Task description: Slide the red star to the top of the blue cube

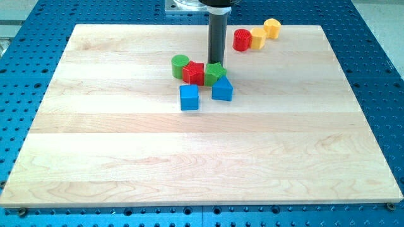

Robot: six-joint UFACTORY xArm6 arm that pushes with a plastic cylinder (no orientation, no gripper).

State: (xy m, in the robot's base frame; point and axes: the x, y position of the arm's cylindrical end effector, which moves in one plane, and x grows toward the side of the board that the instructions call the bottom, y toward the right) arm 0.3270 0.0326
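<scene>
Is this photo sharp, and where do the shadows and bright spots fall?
Camera view: evenly lit and sharp, wood grain crisp across the board; faint soft shadows under the blue cube and red star; my tip sits just behind the green block; no strong glare.

board (126, 164) pale wood; star (194, 73) red; cube (189, 98) blue; cylinder (180, 64) green; rod (218, 34) dark
</scene>
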